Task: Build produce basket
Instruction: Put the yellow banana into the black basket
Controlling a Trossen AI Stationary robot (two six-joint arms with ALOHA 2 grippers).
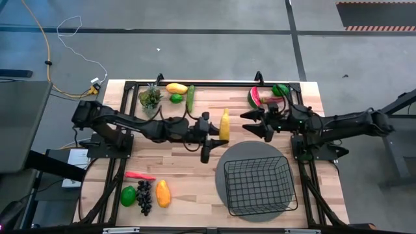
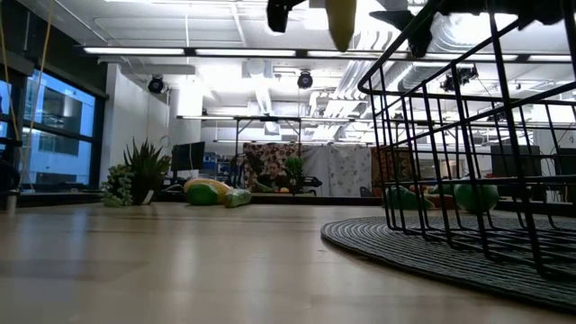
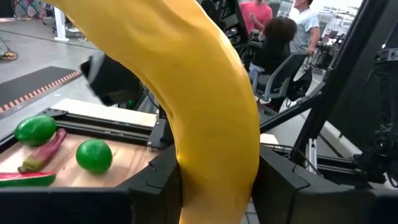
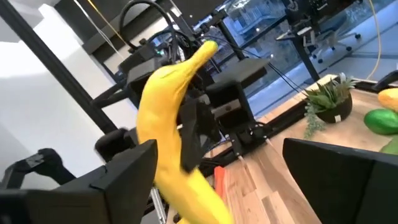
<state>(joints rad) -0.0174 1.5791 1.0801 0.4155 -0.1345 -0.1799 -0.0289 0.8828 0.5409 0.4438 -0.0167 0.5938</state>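
A yellow banana (image 1: 224, 125) hangs in the air over the table's middle, with my left gripper (image 1: 218, 130) shut on it. My right gripper (image 1: 251, 125) faces it from the table's right, open, with one finger on each side of the banana's line and a gap between them and it in the high view. The black wire basket (image 1: 260, 185) stands on a round grey mat (image 1: 224, 159), nearer than both grippers. In the low view only the banana's lower end (image 2: 342, 22) shows, up to the left of the basket (image 2: 468, 135). My left gripper pinches the banana's middle part (image 3: 205, 168) between its two fingers (image 3: 155, 186). The fingers point level, come from the table's left and lie across the banana. The banana stands roughly upright in the hold, lifted clear of the table.
At the far left lie a small green plant (image 1: 151, 99), a yellow fruit (image 1: 175, 88), a lime (image 1: 176, 98) and a cucumber (image 1: 190, 97). A watermelon slice (image 1: 255, 97) and a green fruit (image 1: 279, 90) lie far right. Chili (image 1: 140, 175), grapes (image 1: 144, 197) and mango (image 1: 163, 193) lie near left.
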